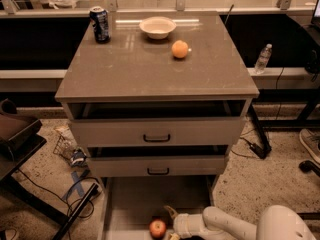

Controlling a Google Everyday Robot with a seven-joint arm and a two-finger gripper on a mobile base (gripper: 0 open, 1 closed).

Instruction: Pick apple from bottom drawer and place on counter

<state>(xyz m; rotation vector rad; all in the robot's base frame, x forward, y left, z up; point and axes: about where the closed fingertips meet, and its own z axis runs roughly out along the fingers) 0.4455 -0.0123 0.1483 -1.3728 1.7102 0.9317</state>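
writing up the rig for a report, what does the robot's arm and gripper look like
The arm is smooth, off-white and tubular, with a big rounded joint at lower right and a pale cylindrical wrist. The gripper, down in the bottom drawer beside the apple, has two slim tan fingers. No cables or markings show.

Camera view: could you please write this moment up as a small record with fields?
apple: round red apple on the pale grey floor of the open bottom drawer
tool: two-finger tool low in that drawer, just right of the apple, open, not closed on it
counter: glossy grey-brown counter holding a blue drink can, a white bowl and a plain orange round fruit
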